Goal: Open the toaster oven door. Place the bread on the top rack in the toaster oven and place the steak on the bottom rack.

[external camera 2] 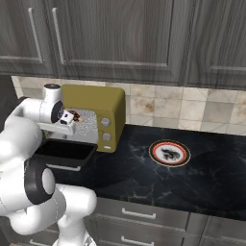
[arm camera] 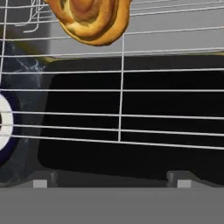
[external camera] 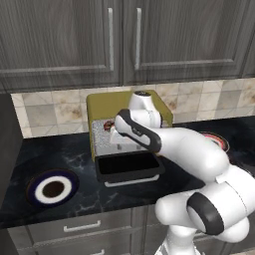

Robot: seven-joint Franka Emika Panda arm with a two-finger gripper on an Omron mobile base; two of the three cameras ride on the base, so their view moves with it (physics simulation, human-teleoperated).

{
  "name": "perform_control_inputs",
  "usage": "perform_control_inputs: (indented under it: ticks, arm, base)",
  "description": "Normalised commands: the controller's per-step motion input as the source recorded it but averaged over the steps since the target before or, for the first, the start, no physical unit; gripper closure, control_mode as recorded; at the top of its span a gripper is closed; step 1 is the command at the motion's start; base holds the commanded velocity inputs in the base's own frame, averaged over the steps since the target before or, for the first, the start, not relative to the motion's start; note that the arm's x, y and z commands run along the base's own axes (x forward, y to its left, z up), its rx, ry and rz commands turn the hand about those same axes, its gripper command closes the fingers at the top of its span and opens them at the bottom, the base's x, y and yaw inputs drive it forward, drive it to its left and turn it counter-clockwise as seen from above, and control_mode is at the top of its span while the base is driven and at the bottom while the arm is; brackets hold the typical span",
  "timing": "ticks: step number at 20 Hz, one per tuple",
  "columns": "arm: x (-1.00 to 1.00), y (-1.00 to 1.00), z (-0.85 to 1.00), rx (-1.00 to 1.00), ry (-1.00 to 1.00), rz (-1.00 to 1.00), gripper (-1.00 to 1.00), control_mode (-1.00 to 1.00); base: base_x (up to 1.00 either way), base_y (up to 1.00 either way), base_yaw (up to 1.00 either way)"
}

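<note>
Flat, even rendered light, soft shadows, slightly coarse and blurry.

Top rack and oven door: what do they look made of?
Top rack: thin pale-grey wire, likely metal, with bright parallel rods and a cross rod; the bread rests on it. Toaster oven door, folded down: black panel, probably glass, glossy-looking; the render leaves that open.

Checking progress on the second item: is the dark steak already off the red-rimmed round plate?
No, the dark steak lies on the red-rimmed round plate right of the olive-yellow toaster oven.
</note>
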Motion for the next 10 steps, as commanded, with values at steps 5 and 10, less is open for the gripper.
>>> perform_control_inputs:
  ticks: [5, 10]
  arm:
    - [0.24, 0.06, -0.31, -0.03, -0.02, 0.00, -1.00, -1.00]
    - [0.35, 0.00, -0.11, -0.01, -0.02, 0.00, -1.00, -1.00]
  base:
    - [0.00, 0.00, 0.00]
    - [0.00, 0.00, 0.00]
